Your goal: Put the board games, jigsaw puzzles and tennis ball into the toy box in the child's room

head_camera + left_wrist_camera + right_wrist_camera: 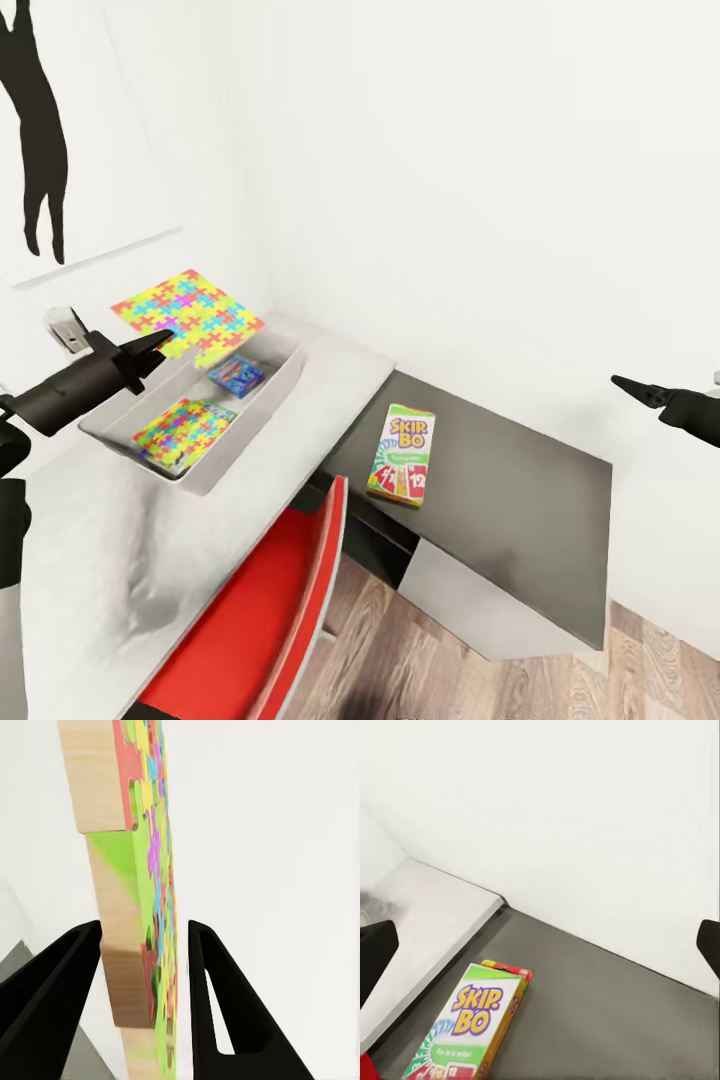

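Puzzle (pixel 188 312), thin, flat and wood-edged, sits pinched in your left gripper (pixel 160 345) above the sloped grey tray (pixel 262 405), which holds another puzzle (pixel 182 430). Your right gripper (pixel 540 945) is spread, hovering well to the right of the glossy SKIP-BO box (pixel 402 452) on the dark desk (pixel 520 500).

The toy box (pixel 285 385) sits on the raised part of the bench (pixel 120 560), against the wall. In it lie a jigsaw puzzle (pixel 183 432) at the near end and a small board game (pixel 236 375) behind it. A second jigsaw puzzle (pixel 188 313) hangs above the box's far end, between the fingers (pixel 150 347) of the left gripper (pixel 160 351). To the right, on the lower bench section (pixel 500 470), lies the SKIP-BO box (pixel 402 453). A chair (pixel 270 610) stands before the bench, and the right gripper (pixel 632 388) hovers farther right
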Robot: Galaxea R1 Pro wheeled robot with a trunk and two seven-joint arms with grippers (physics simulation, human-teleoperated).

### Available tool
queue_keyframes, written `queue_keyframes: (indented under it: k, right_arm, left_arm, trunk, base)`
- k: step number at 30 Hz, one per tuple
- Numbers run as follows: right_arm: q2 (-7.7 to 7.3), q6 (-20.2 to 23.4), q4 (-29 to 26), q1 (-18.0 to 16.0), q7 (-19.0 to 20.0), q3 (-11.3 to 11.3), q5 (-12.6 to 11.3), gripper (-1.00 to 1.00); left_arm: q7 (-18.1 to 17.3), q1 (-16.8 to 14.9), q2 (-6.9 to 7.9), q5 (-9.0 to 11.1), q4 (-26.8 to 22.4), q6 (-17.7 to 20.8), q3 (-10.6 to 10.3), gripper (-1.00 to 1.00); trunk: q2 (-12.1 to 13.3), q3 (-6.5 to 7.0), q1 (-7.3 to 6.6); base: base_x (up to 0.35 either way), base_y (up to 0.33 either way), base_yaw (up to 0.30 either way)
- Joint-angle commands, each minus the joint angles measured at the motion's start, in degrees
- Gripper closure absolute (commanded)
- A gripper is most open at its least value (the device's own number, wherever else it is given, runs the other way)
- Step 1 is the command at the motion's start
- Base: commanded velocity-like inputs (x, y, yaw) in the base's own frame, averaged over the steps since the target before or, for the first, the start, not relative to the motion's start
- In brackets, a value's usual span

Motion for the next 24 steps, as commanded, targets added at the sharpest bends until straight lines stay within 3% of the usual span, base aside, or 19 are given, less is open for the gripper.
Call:
queue_keyframes:
  k: [1, 4, 8, 12, 17, 24]
  right_arm:
    - [0.01, 0.3, 0.0, -0.1, 0.2, 0.0, 0.1, -1.00]
    - [0.01, 0.3, 0.0, -0.1, 0.2, 0.0, 0.1, -1.00]
    - [0.06, 0.2, 0.0, -0.1, 0.2, 0.1, 0.1, -1.00]
    - [-0.06, -0.1, 0.0, 0.0, 0.3, 0.2, 0.1, -1.00]
    - [-0.12, -0.1, 0.0, 0.0, 0.3, 0.2, 0.1, -1.00]
    - [-0.09, 0.3, 0.1, 0.0, 0.4, 0.0, 0.1, -1.00]
  left_arm:
    - [0.4, 0.0, 0.10, 0.7, 0.0, 0.2, 0.2, 1.00]
    - [0.1, 0.3, 0.29, 0.8, 0.0, 0.2, 0.4, 1.00]
    - [-1.7, 2.5, 1.43, 1.0, 0.0, 0.3, 2.9, 1.00]
    - [-3.7, 3.6, 2.20, 1.0, 0.0, 0.3, 3.4, 1.00]
    - [-4.3, 4.7, 2.44, 1.0, 0.0, 0.2, 3.6, 1.00]
    - [-4.5, 5.4, 2.53, 1.0, 0.0, 0.2, 5.3, 1.00]
  trunk:
    - [-0.1, -0.10, 0.03]
    - [-0.1, -0.10, 0.03]
    - [-0.1, -0.10, 0.03]
    - [-0.1, -0.11, 0.03]
    - [-0.1, -0.11, 0.03]
    - [-0.1, -0.11, 0.03]
  base:
    - [0.000, 0.000, -0.295]
    - [0.000, 0.000, -0.295]
    - [0.000, 0.000, -0.202]
    - [0.000, 0.000, -0.056]
    - [0.000, 0.000, -0.015]
    - [0.052, -0.015, -0.031]
